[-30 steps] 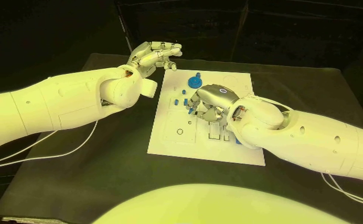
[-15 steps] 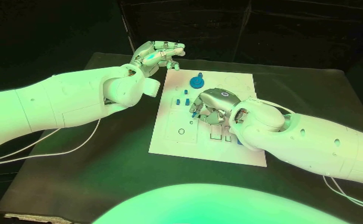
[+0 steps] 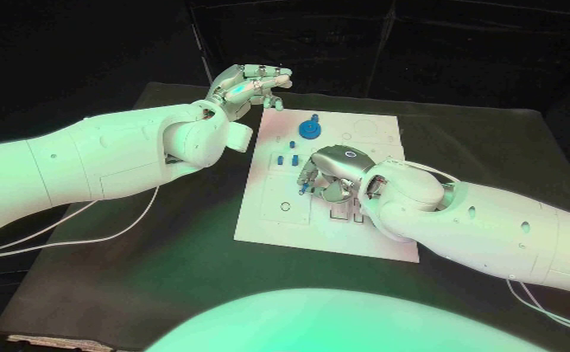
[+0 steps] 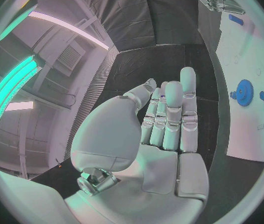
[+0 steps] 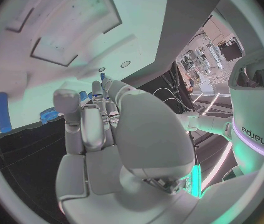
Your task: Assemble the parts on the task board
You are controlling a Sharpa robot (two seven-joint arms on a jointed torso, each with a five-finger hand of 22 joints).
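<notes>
Right hand [image 3: 334, 172] sits palm-down on the task board [image 3: 273, 218], fingers curled over its middle; can't tell if it holds a part. Blue gear [image 3: 309, 129] with upright peg stands just beyond it, small blue pegs [image 3: 285, 159] beside the fingertips. Left hand [image 3: 246, 85] hovers off the board's far-left corner, fingers loosely curled, empty.

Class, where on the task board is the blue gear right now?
In the head view, the blue gear sits near the task board's far edge, beyond the right hand.
</notes>
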